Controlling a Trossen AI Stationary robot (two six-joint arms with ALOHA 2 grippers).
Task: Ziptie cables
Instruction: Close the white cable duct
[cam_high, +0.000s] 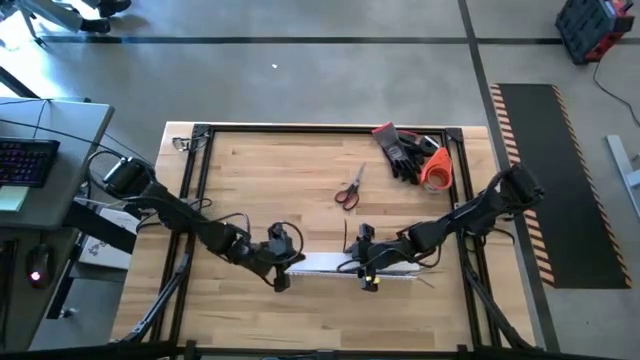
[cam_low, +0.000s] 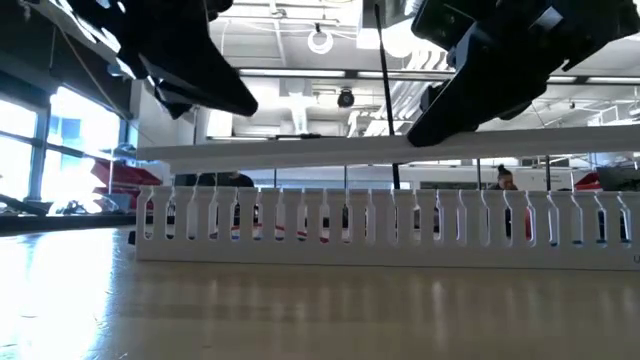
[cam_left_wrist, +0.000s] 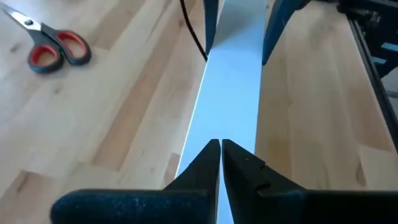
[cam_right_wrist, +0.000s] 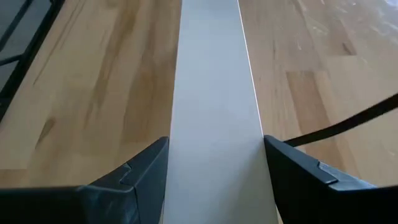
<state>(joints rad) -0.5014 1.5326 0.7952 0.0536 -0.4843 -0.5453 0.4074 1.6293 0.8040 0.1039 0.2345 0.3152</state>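
Gripping the flat white strip (cam_right_wrist: 214, 93) above the slotted duct (cam_low: 380, 225), right claw (cam_right_wrist: 214, 180); left claw (cam_left_wrist: 221, 163) clenched.

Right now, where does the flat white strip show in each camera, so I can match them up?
High: white strip low centre, between both arms.
Low: a tilted band across the middle, above the slotted duct.
Left wrist: runs up the centre.
Right wrist: runs up the centre.
Shared landmark: scissors, also in the left wrist view.

A grey concrete floor (cam_high: 300, 80) surrounds the light wooden butcher-block table (cam_high: 290, 180). A yellow-and-black hazard-striped dark mat (cam_high: 550, 180) lies beside it; bright windows (cam_low: 60, 150) glow behind.
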